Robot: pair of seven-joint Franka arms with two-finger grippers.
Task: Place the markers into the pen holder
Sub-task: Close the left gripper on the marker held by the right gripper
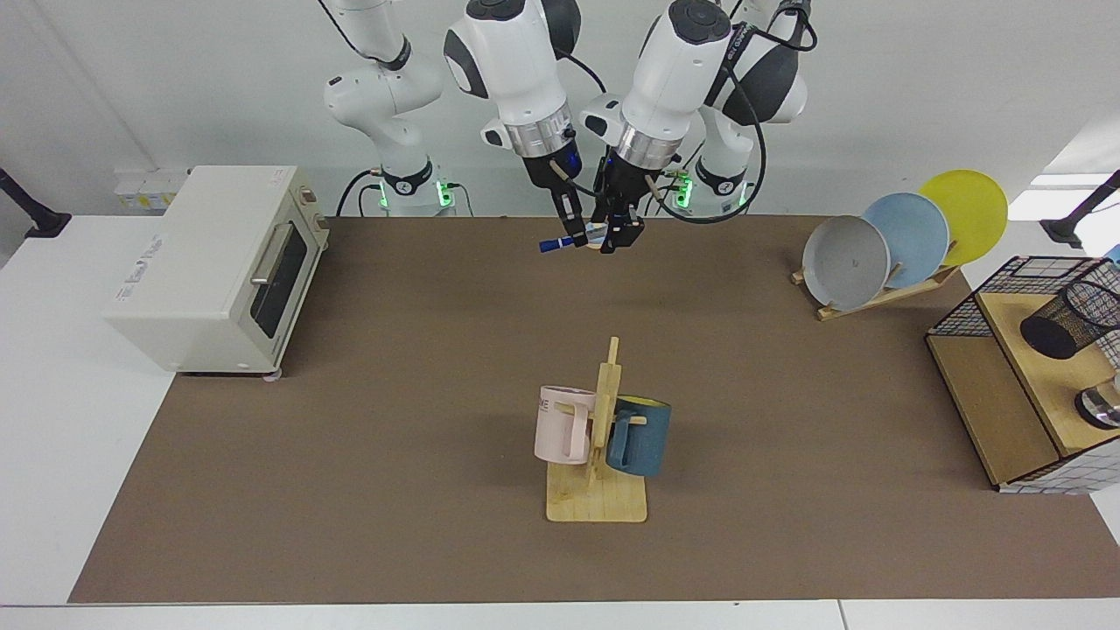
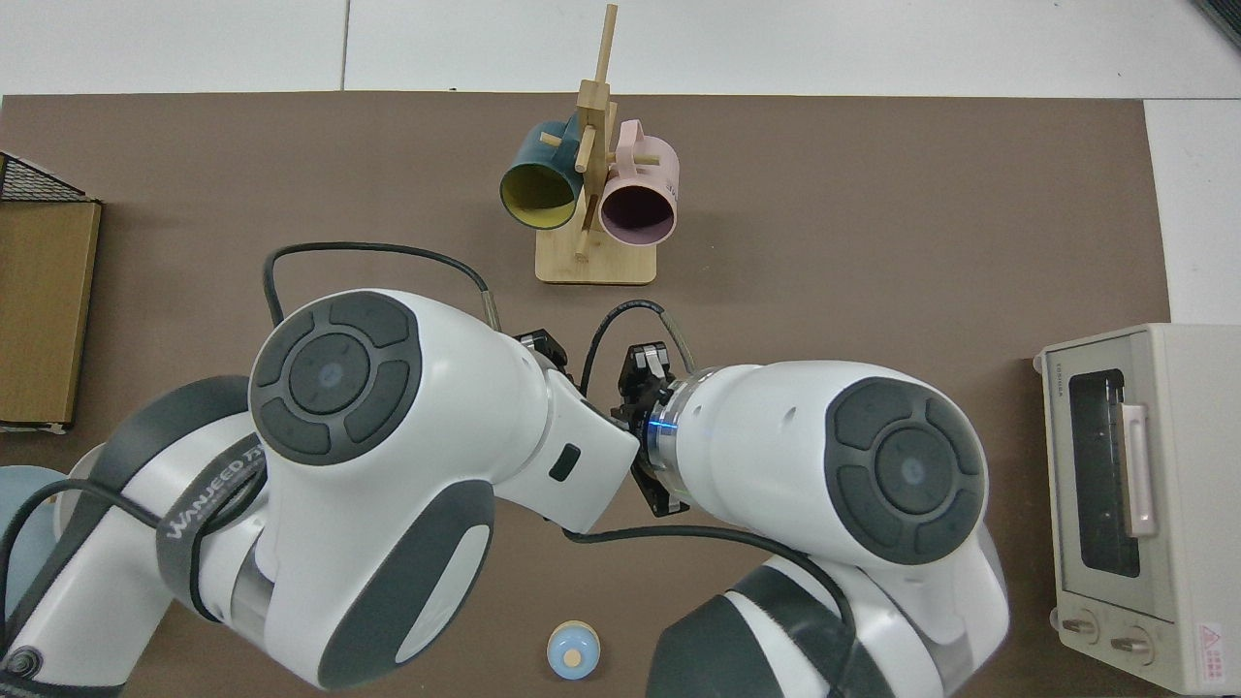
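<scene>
1. My right pincer (image 1: 570,238) is clamped on the slim white-barrelled marker with the dark blue cap (image 1: 560,244), holding it roughly level in the air above the far edge of the brown matte worktop (image 1: 394,420).
2. My left pincer (image 1: 618,240) hangs just beside it; I cannot tell how its fingers stand.
3. Lifting looks done; carrying and dropping remain.
4. The black wire-mesh cylindrical pen holder (image 1: 1069,321) stands upright on a wooden shelf unit (image 1: 989,402), well apart, with no marker visible in it.
</scene>
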